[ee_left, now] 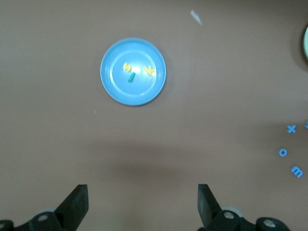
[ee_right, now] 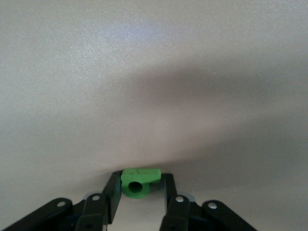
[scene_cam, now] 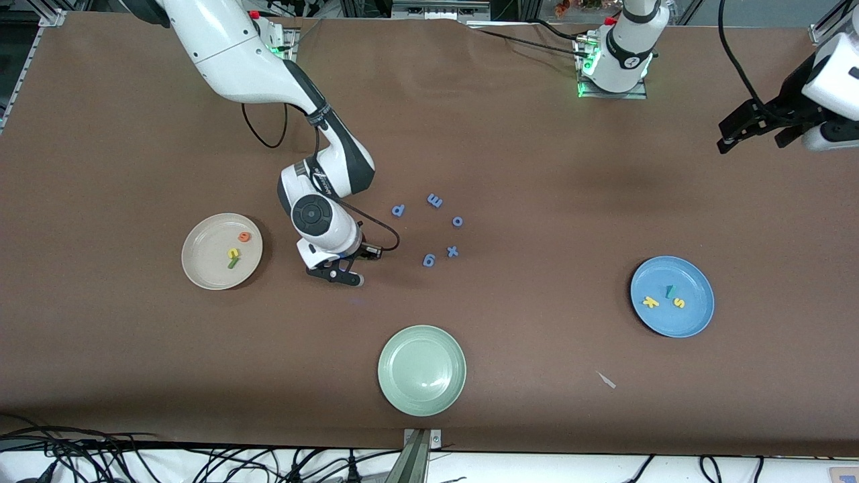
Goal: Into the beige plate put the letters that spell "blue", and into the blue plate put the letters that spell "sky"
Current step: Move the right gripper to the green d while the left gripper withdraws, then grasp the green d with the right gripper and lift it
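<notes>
You see the round cream-beige plate (scene_cam: 201, 265) toward the right arm's end of the table, holding the orange foam "e" (scene_cam: 244, 236), the yellow "u" (scene_cam: 233, 253) and the thin green "l" (scene_cam: 233, 263). Just beside it, the right gripper (scene_cam: 341, 276) is down at the brown table (scene_cam: 537, 168), its fingers (ee_right: 114, 191) clamped on the green foam "b" (ee_right: 139, 182). Five all-blue foam letters (scene_cam: 429, 228) lie loose mid-table, with the pale green plate (scene_cam: 421, 370) nearer the camera. The round sky-blue plate (scene_cam: 684, 322) holds the yellow "k" (scene_cam: 649, 302), teal "y" (scene_cam: 670, 291) and yellow "s" (scene_cam: 679, 302). Your left gripper (scene_cam: 751, 131) is moving, raised, at its end, jaws spread wide, grasping nothing.
</notes>
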`<state>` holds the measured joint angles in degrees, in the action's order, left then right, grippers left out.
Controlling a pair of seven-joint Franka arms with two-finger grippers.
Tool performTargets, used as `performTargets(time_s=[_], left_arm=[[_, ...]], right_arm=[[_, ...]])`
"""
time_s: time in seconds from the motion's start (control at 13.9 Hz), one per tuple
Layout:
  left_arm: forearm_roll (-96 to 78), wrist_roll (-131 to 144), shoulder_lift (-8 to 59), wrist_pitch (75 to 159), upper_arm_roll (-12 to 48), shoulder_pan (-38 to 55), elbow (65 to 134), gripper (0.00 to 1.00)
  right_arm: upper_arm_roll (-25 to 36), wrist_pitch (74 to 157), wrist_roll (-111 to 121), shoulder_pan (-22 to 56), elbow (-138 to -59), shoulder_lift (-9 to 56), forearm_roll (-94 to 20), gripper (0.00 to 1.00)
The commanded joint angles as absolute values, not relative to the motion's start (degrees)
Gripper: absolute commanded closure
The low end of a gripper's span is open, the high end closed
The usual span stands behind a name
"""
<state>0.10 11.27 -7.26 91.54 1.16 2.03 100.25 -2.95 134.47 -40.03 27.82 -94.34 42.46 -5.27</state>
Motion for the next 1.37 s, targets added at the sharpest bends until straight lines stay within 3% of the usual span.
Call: performTargets(time_s=[0.0,0.36,0.65,0.94,1.29], left_arm=[[1.4,13.3,-2.7,89.9,3.2,3.1,97.9,0.0],[1.1,17.7,1.5,89.0,5.7,3.1,92.5,0.0],[1.0,17.5,1.5,88.5,5.2,1.9,92.4,0.0],[0.0,17.1,1.5,88.4,5.1,0.0,92.4,0.0],[-0.1,17.1,1.5,88.4,5.1,0.1,92.4,0.0]], right_arm=[[-3.1,136.2,-40.1,27.9,-93.1,43.7,-5.9,0.62],[-3.1,136.2,-40.1,27.9,-93.1,43.7,-5.9,0.69],[-3.1,135.2,-38.9,27.6,-91.9,43.2,-5.9,0.72],[-1.6,127.6,-33.4,27.3,-91.8,39.7,-5.0,0.72],[7.1,115.0,-24.4,27.2,-93.2,35.3,-5.1,0.72]])
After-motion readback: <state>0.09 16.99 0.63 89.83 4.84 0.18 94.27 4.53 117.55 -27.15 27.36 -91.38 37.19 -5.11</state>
